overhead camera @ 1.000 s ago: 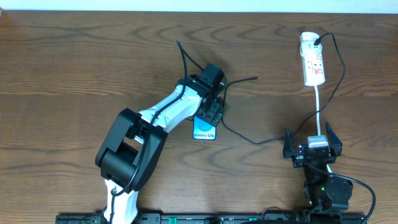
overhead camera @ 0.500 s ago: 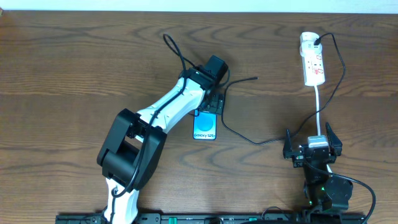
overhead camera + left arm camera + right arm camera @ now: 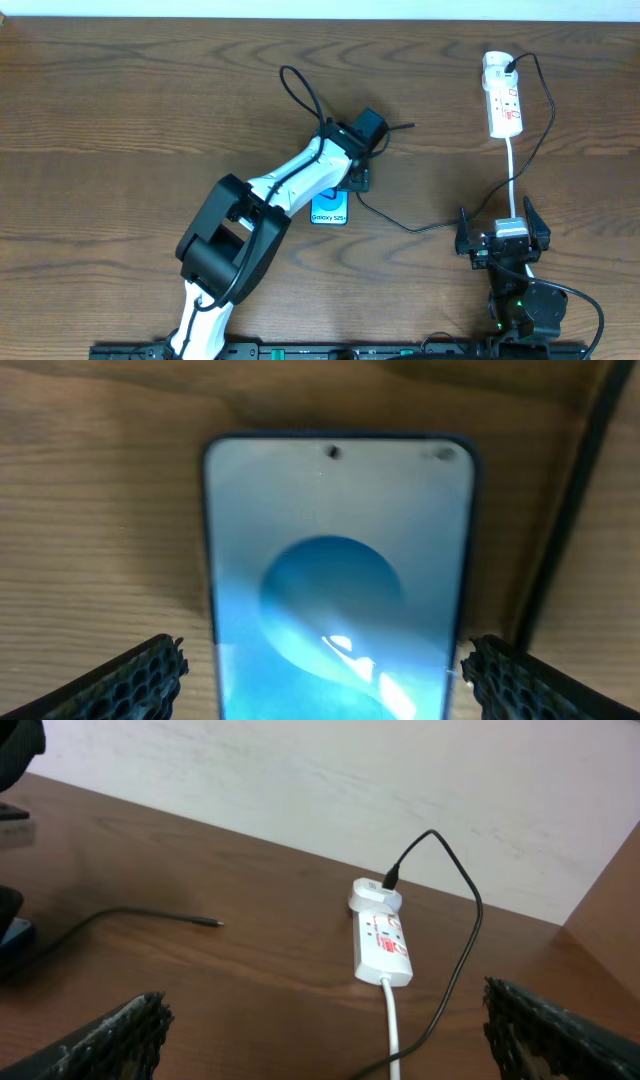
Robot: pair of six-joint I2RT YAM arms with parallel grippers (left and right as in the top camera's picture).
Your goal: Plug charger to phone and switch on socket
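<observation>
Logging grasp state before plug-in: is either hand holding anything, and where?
Nothing is held. Left hand hangs open over the phone; right hand is open, empty.

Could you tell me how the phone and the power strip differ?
The phone is dark-edged with a blue screen; the power strip is white with red marks. The phone lies mid-table under the open left gripper; the power strip lies far right, untouched. The power strip holds the charger by its plug; the phone has nothing plugged in. Both lie flat.
</observation>
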